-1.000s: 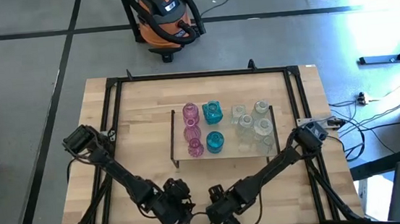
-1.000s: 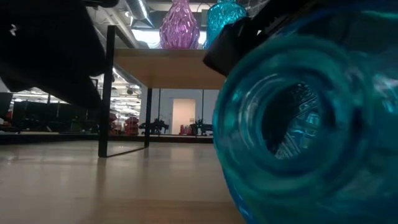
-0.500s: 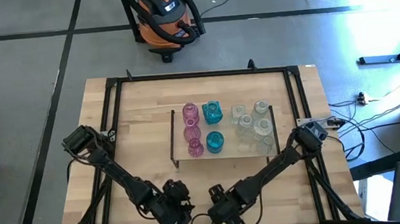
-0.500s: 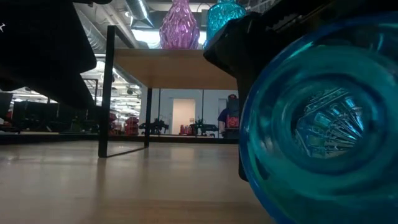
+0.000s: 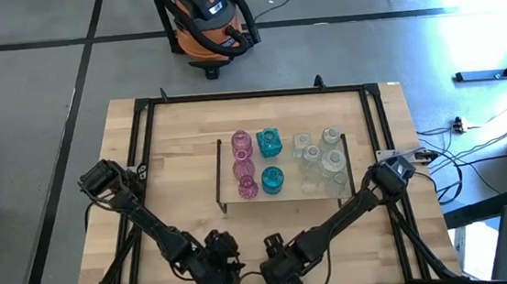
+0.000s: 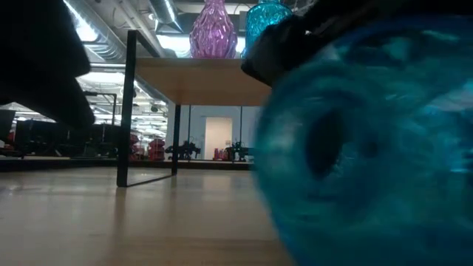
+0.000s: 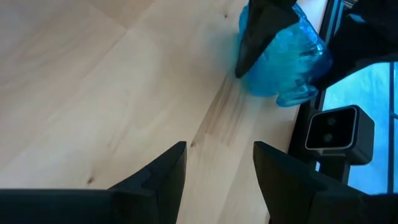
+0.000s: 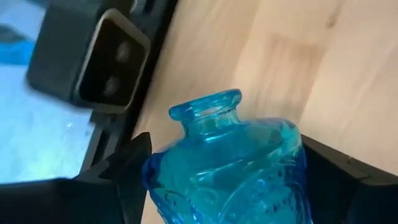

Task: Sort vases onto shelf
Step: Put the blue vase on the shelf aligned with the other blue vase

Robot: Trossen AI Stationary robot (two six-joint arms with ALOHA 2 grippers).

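A teal-blue vase (image 8: 230, 168) sits between the fingers of my right gripper (image 5: 279, 273) at the table's near edge, right in front of the low camera, where it fills the right half of the low view (image 6: 369, 148). My left gripper (image 7: 217, 174) stands open just to its left, over bare wood, with nothing between its fingers. The shelf (image 5: 290, 194) stands at mid-table. On it stand pink vases (image 5: 244, 166), teal vases (image 5: 271, 159) and clear vases (image 5: 319, 159) in columns. My right gripper pinches the blue vase's bulbous body (image 8: 186, 180) between its two fingers (image 8: 134, 168), one on either side. The fingers slant down from above. The neck and mouth (image 8: 208, 106) stick out past the fingers toward the near edge. I cannot tell whether the vase touches the table.
The table's black frame rail and the low camera's housing (image 7: 339, 130) lie just beyond the held vase at the near edge. Bare wood stretches between the grippers and the shelf. A vacuum cleaner (image 5: 206, 22) stands on the floor beyond the far edge.
The blue vase between my right gripper's fingers has turned about. Its mouth swung to face the low camera and then away again, and it now shows blurred.
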